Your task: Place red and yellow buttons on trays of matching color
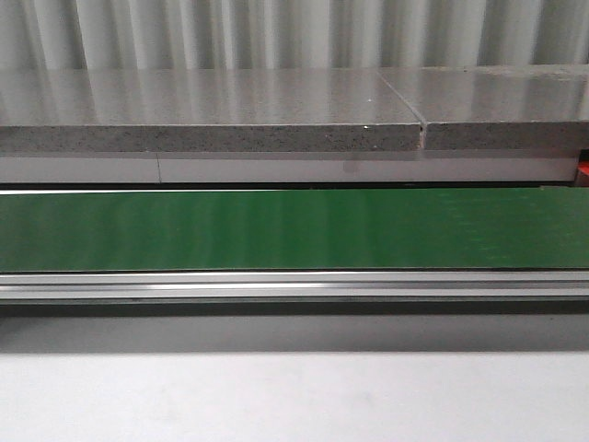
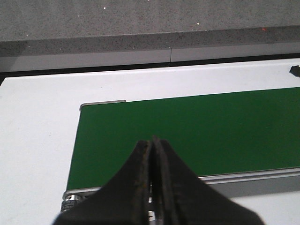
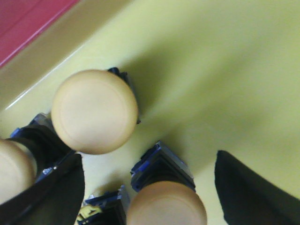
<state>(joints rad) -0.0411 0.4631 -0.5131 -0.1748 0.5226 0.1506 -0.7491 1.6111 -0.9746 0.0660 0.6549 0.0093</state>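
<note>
In the front view a green conveyor belt (image 1: 294, 228) runs across the whole width, edged by an aluminium rail (image 1: 294, 285) on the near side, with a grey speckled stone ledge (image 1: 212, 124) behind it and a pale table (image 1: 294, 396) in front. No arm, button or tray shows here.

In the left wrist view the left gripper (image 2: 153, 154) has its two dark fingers (image 2: 140, 187) pressed together with nothing between them. Just beyond the fingertips lies the end of the green belt, and around it the white tabletop.

In the right wrist view the right gripper (image 3: 150, 187) stands spread wide, its dark fingers (image 3: 248, 187) well apart and holding nothing. It hangs close over the yellow tray (image 3: 211, 70). Between the fingers sits a yellow button (image 3: 166, 204) on a blue-black base. Beyond it stands a second yellow button (image 3: 94, 111), and a third (image 3: 14, 171) shows outside the other finger. A strip of the red tray (image 3: 28, 21) shows farther off, beyond the yellow tray's rim.
</note>
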